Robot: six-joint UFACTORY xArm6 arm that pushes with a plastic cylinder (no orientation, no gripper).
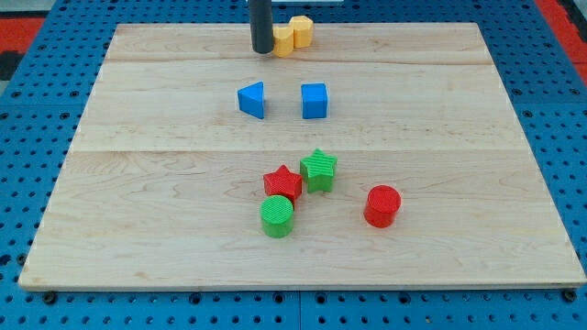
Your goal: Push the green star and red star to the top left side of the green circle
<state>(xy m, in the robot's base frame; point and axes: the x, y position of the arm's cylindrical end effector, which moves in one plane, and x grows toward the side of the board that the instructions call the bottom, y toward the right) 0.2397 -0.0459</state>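
Note:
The green circle (277, 216) sits low in the middle of the board. The red star (282, 182) touches its upper right edge. The green star (319, 170) sits right of the red star and a little higher, touching it. My tip (263, 51) is at the view's top, far above these blocks, right beside the left edge of a yellow block (283, 39).
A second yellow block (301, 29) sits at the top edge beside the first. A blue triangle (252, 99) and a blue cube (314, 101) lie in the upper middle. A red cylinder (382, 205) sits right of the green circle. The wooden board (138, 183) rests on a blue perforated table.

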